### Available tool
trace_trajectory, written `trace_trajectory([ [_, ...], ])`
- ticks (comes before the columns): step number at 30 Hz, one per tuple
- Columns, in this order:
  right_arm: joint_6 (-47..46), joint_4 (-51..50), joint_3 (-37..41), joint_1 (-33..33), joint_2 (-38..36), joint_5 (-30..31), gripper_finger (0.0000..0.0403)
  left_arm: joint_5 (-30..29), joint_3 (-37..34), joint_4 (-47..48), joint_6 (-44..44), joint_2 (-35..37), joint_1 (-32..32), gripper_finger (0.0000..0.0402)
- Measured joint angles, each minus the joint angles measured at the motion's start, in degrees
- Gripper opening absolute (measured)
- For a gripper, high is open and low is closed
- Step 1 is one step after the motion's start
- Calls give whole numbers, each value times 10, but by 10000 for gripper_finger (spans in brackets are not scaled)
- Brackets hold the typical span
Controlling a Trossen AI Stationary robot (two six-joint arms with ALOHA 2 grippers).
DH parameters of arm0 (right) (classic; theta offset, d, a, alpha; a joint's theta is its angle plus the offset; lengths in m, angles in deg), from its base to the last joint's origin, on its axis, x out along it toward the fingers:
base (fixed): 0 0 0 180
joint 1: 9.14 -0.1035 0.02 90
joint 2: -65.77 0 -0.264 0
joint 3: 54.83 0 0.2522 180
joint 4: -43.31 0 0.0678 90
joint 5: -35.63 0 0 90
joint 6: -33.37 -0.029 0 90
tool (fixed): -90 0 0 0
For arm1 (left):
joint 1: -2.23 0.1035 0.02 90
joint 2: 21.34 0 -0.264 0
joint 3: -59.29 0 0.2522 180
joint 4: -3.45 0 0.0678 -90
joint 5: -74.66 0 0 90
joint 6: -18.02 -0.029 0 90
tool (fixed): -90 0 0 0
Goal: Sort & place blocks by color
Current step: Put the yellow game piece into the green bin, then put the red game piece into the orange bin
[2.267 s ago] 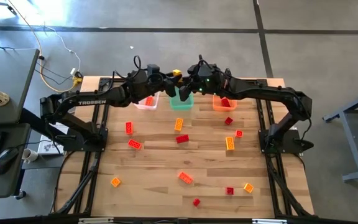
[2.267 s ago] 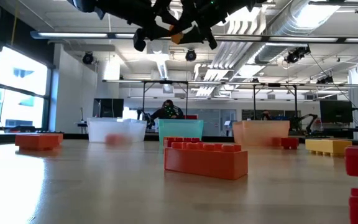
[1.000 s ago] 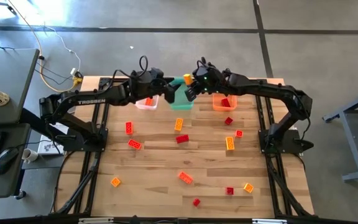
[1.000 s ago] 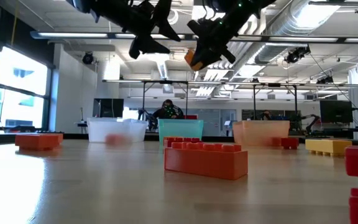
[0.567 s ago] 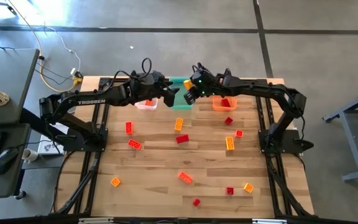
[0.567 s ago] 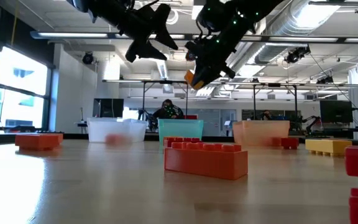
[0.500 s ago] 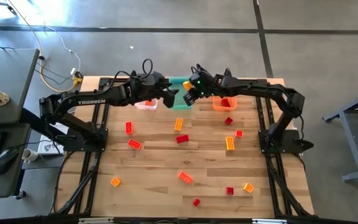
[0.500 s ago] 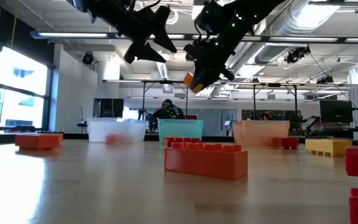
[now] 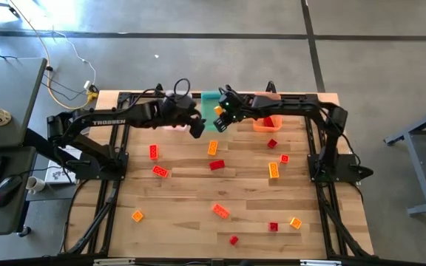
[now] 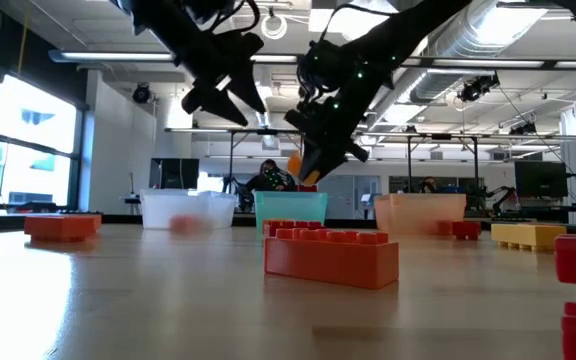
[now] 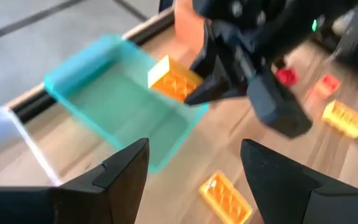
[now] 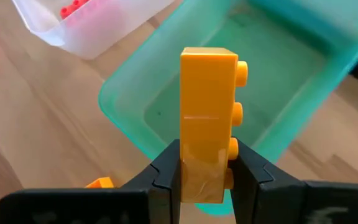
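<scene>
The right gripper (image 12: 205,171) is clamped on a yellow-orange brick (image 12: 207,121), gripping its lower end so most of the brick stands clear above the teal bin (image 12: 166,93), which looks empty. I'd say it is lined up for a drop there. The brick hangs over the inside of the bin, about midway between its near and far rims.

The left gripper (image 11: 194,155) hovers just beside the teal bin with its fingers spread wide and nothing between them. It sits close to the right arm, so room between the 2 is tight. Other bricks lie scattered on the wooden table (image 9: 183,214), well apart from the bin.
</scene>
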Motion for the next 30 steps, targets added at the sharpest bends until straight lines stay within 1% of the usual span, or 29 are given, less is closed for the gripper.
trace_trajectory([
  [4, -1, 15, 0, 0, 17, -9, 73, -19, 0, 47, 0, 0, -8, 240],
  [8, -5, 22, 0, 0, 28, -10, 87, -30, 0, 78, 0, 0, -13, 240],
  [13, -1, 42, 0, 0, 30, -28, 91, -25, 0, 81, 5, 0, -13, 240],
  [18, 0, 50, 0, 0, 30, -27, 99, -25, 0, 81, 5, 0, -13, 240],
  [21, 0, 49, 0, 0, 30, -30, 118, -25, 0, 81, 5, 0, -13, 240],
  [26, 0, 47, -1, 0, 28, -33, 167, -25, 0, 80, 5, 0, -13, 240],
  [30, 5, 25, -1, 0, 7, -50, 199, -25, 0, 80, 5, 0, -13, 240],
])
